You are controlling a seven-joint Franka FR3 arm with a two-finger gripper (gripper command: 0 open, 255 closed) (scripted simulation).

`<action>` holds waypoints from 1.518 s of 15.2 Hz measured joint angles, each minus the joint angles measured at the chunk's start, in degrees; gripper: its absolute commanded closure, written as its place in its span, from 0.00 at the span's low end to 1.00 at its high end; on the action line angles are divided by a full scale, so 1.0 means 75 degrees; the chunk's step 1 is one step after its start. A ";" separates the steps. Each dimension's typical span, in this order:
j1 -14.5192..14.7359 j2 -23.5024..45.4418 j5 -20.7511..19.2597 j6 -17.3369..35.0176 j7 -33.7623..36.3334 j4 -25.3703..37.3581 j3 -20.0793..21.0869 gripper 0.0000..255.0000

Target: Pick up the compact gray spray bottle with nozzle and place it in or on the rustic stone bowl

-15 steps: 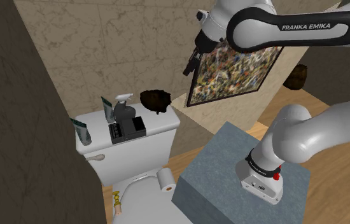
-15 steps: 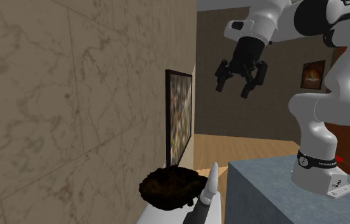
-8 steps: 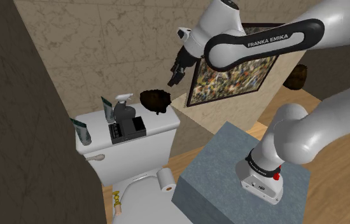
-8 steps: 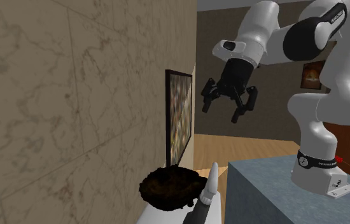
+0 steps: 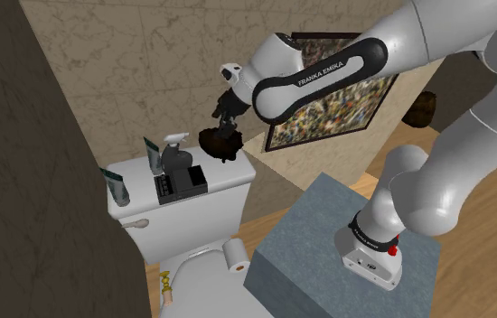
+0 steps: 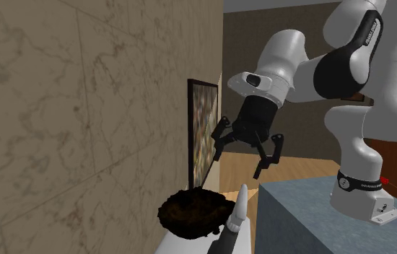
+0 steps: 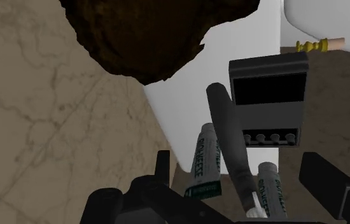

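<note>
Recorded: one rough dark-brown bowl (image 5: 220, 142); one dark grey spray bottle with white nozzle (image 5: 177, 161); two grey tubes with green ends (image 5: 153, 155); one black compartmented box (image 5: 179, 183); one white paper roll (image 5: 234, 254); one framed mottled painting (image 5: 346, 113).

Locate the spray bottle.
In the shoulder view's left half, the spray bottle stands on the toilet tank, between a tube and the dark bowl, just behind a black box.

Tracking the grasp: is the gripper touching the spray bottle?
Apart. The shoulder view shows the gripper near the bowl, wall showing between it and the spray bottle.
</note>
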 measured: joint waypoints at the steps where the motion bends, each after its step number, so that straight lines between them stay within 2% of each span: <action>1: 0.0253 0.0291 0.0372 0.0252 -0.0450 0.0081 -0.0093 0.00; 3: 0.0750 0.0859 0.1436 0.0658 -0.1683 0.0297 -0.0332 0.00; 5: 0.1113 0.1466 0.2739 0.0936 -0.3080 0.0652 -0.0347 0.00; 8: 0.1053 0.2306 0.4740 0.1086 -0.5331 0.1319 0.0083 0.00; 10: 0.0911 0.2647 0.5447 0.1139 -0.6170 0.1601 0.0366 0.00; 17: 0.0595 0.3577 0.6503 0.1362 -0.7178 0.2316 0.0875 0.00; 23: 0.0570 0.3658 0.6554 0.1372 -0.7226 0.2390 0.0903 0.00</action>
